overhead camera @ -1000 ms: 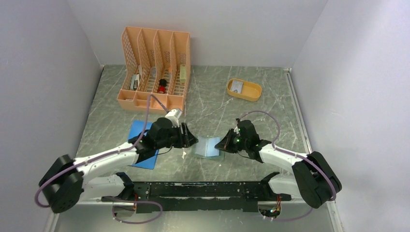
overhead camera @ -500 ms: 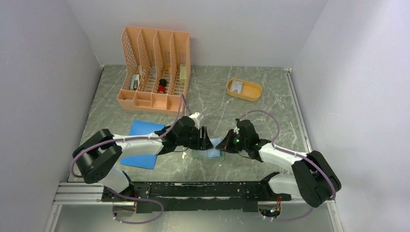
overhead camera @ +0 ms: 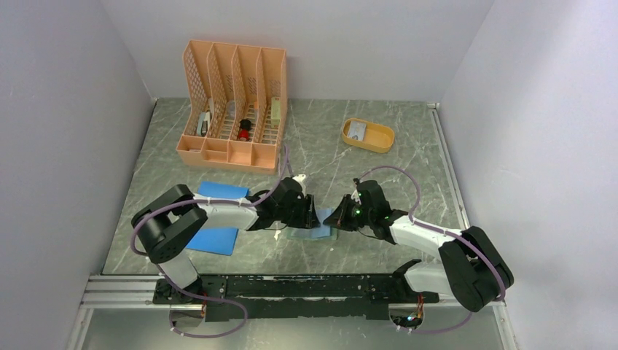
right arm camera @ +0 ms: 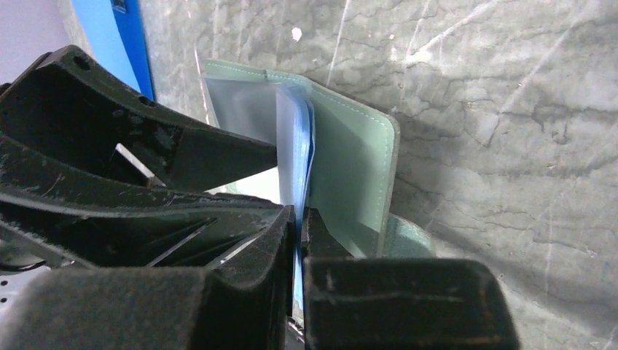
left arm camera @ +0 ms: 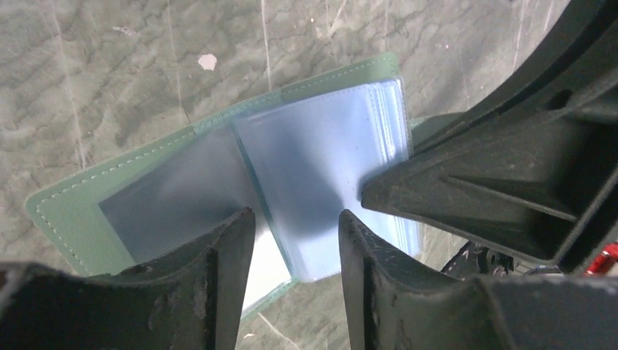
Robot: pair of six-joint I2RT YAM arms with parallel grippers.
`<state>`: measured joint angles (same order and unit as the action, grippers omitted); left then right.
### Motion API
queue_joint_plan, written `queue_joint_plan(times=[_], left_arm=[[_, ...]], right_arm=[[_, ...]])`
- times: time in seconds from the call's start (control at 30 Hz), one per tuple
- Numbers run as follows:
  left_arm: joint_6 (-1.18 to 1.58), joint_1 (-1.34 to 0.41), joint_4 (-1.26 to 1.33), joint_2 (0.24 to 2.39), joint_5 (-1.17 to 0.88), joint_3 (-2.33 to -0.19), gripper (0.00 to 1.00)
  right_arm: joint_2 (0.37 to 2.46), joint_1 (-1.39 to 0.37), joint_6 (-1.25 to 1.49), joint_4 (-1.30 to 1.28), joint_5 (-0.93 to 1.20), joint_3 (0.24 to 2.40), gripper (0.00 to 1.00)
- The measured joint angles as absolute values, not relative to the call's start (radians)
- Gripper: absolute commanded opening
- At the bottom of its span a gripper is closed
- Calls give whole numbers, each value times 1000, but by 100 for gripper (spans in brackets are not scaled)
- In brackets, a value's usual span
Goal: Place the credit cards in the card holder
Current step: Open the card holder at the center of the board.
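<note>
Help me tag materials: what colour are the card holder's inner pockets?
The pockets are pale translucent blue; left wrist view shows best.

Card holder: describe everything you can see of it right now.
The card holder is a sage-green wallet with pale stitched edges, lying open on the marbled table. Its clear bluish pocket sleeves fan up from the spine. The right gripper is shut on a bunch of sleeves, holding them up; the left gripper, open, straddles their near edge.
</note>
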<state>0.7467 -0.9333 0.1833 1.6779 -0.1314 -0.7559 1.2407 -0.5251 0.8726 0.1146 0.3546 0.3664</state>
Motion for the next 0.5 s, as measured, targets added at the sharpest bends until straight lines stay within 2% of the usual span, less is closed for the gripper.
queue_joint_plan(times=[0.13,0.3,0.4,0.5], left_arm=[[747,-933,187,1695,-117,-761,29],[747,-933,189,1713,-100,-763,11],[748,-933,186,1717,-92,-766,5],[749,-933,186,1719,-88,-766,5]], right_arm=[[1240,-525,872,130,370,366,7],[1240,-525,868,131,376,366,9],[1235,-525,866,131,378,366,19],[1224,-525,867,128,379,366,32]])
